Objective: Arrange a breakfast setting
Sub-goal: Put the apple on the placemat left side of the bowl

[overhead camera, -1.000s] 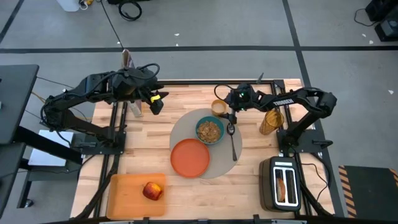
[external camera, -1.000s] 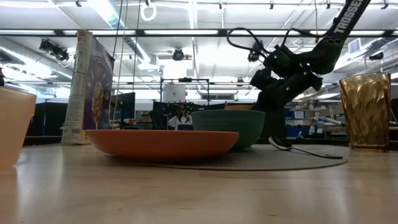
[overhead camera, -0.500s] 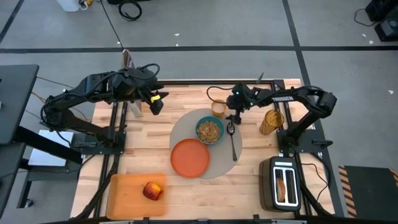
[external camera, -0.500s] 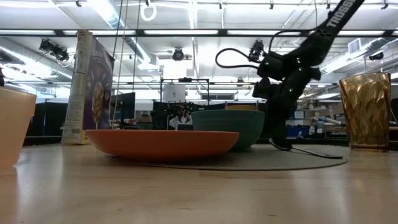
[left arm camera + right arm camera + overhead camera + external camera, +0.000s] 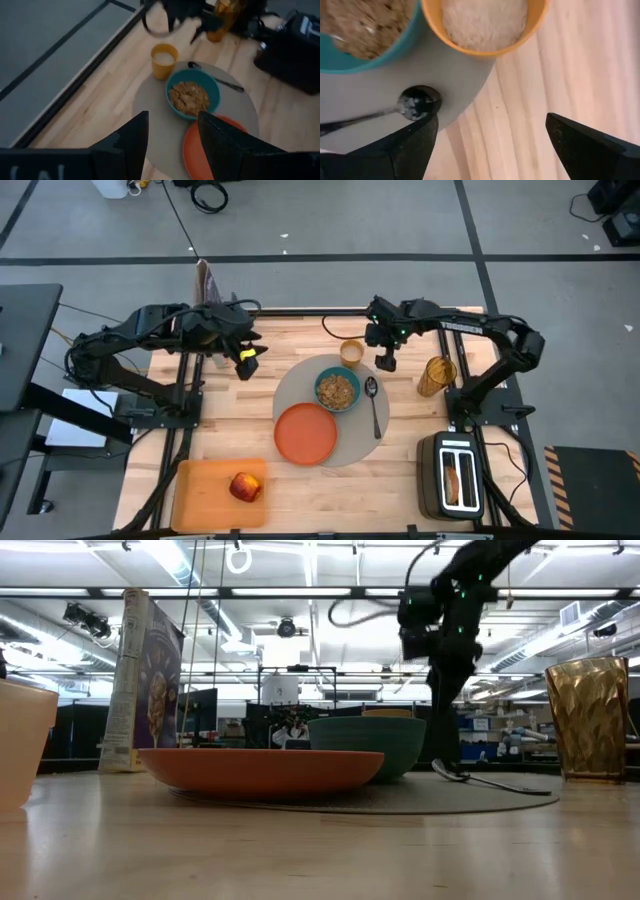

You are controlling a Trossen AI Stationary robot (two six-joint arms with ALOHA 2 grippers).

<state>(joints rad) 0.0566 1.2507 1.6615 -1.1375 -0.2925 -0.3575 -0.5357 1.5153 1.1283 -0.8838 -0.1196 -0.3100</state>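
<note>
Jaws of the left gripper (image 5: 246,358) stand partly apart on nothing, hovering over the wooden bench (image 5: 230,420) left of the large round grey placemat (image 5: 298,392). On the placemat sit the orange plate (image 5: 306,434), the teal bowl (image 5: 338,390) of cereal and the metal spoon (image 5: 374,406). A small yellow cup (image 5: 351,353) stands at the placemat's far edge. Beside the cup, the right gripper (image 5: 385,358) hangs empty, jaws wide apart.

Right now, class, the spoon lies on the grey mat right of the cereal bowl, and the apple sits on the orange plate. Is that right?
Not quite. The spoon does lie on the mat beside the bowl, but the apple sits on the orange tray; the plate is empty, as the high view shows.
</note>
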